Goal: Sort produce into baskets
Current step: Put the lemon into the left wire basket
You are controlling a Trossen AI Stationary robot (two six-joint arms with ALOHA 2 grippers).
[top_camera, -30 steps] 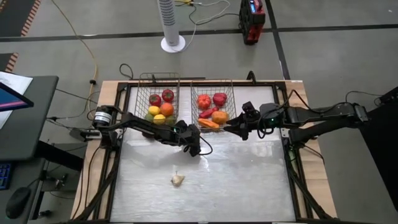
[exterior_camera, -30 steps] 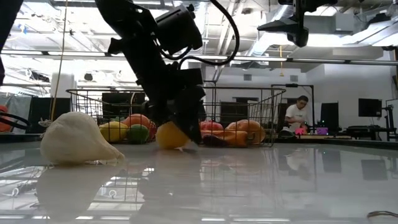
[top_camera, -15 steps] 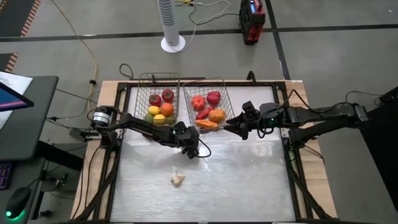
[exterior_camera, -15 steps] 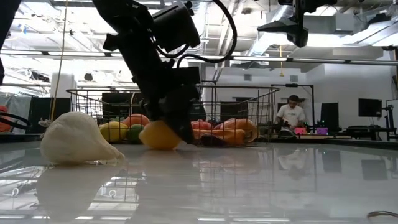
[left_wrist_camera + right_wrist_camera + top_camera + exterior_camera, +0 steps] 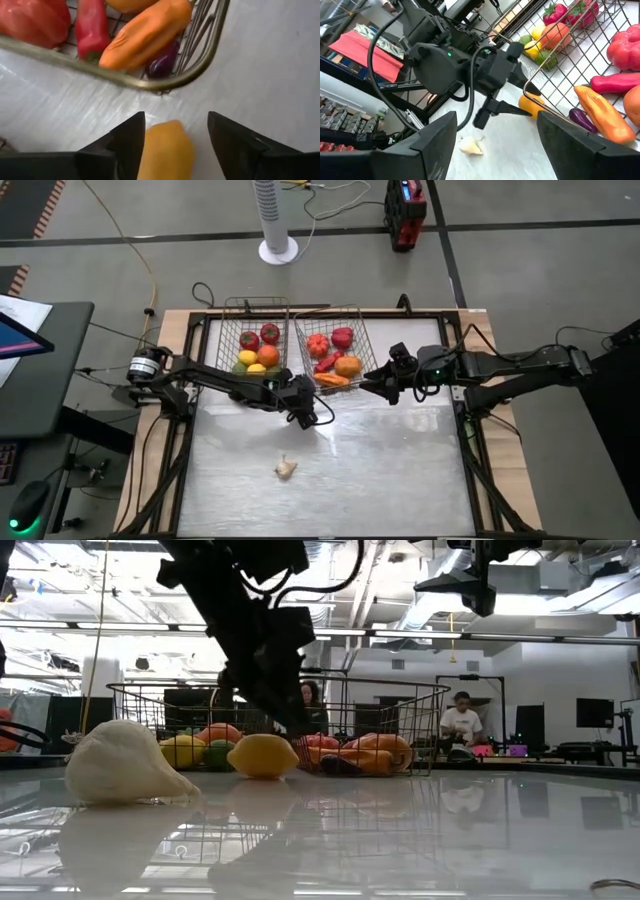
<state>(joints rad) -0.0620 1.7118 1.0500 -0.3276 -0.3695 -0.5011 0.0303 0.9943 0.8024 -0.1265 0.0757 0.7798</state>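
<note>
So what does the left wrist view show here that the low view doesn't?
Only the left wrist view: the left gripper straddling the yellow lemon, and a purple piece under the carrot. Only the low view: the garlic, the other basket, people behind. Both: the lemon lying just outside the nearer basket.

Near table half [image 5: 400, 480] open; garlic [image 5: 286, 469] only obstacle.
</note>
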